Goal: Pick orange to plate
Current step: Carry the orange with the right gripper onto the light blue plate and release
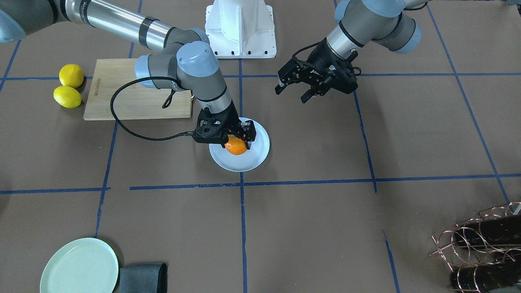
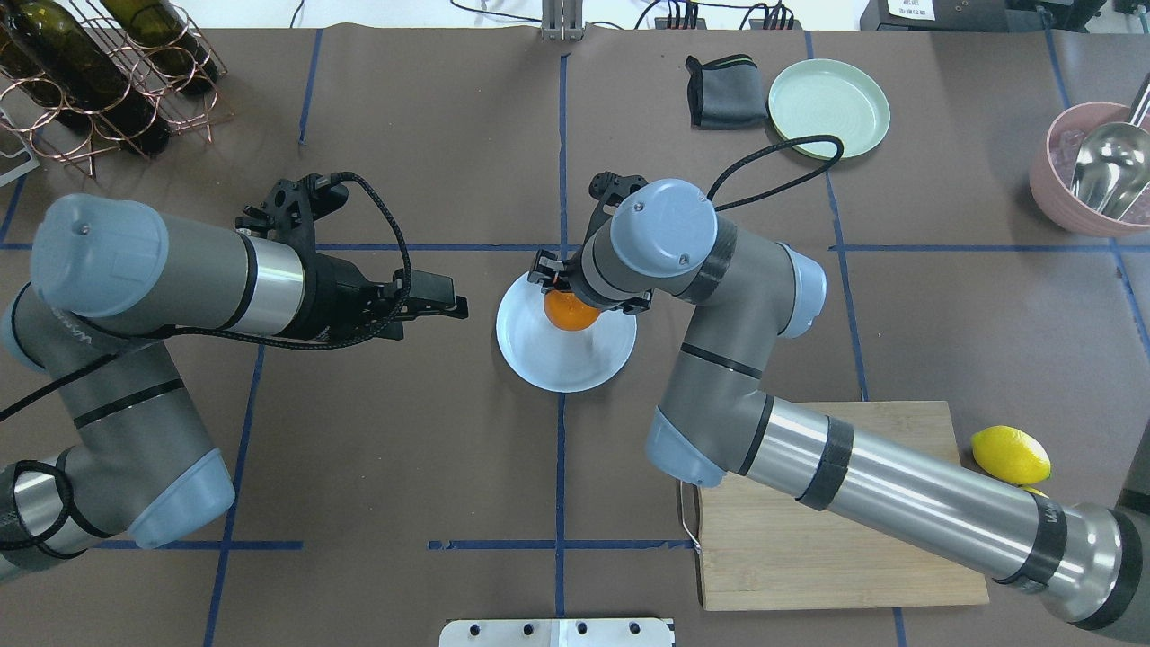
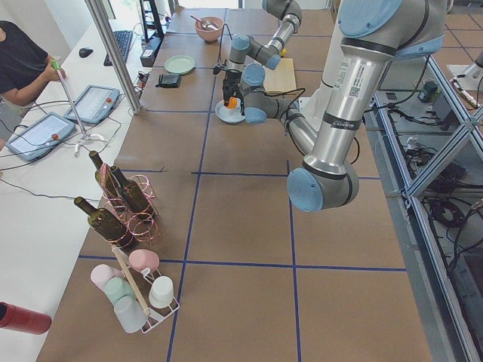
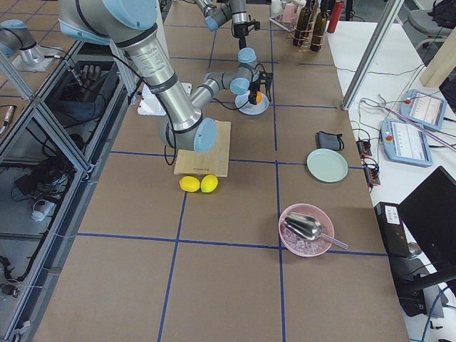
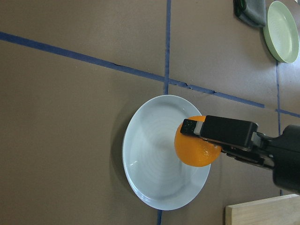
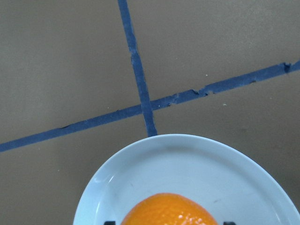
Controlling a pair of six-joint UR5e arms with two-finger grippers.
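The orange [image 1: 237, 148] sits low over the middle of the pale bluish-white plate [image 1: 252, 160], at the crossing of the blue tape lines. My right gripper [image 1: 236, 140] is shut on it from above, one finger on each side. The overhead view shows the orange [image 2: 568, 313] partly under the right wrist, above the plate [image 2: 566, 368]. In the right wrist view the orange [image 6: 168, 211] fills the bottom edge. Whether it rests on the plate [image 6: 187, 159] or hangs just above, I cannot tell. My left gripper [image 1: 291, 92] hovers open and empty beside the plate.
A wooden cutting board [image 1: 122, 89] lies under the right arm, with two lemons [image 1: 69, 85] next to it. A mint-green plate [image 1: 79, 266] and grey cloth [image 1: 142, 278] sit at the far edge. A wine rack [image 1: 484, 248] and a pink bowl with scoop [image 2: 1092, 171] occupy corners.
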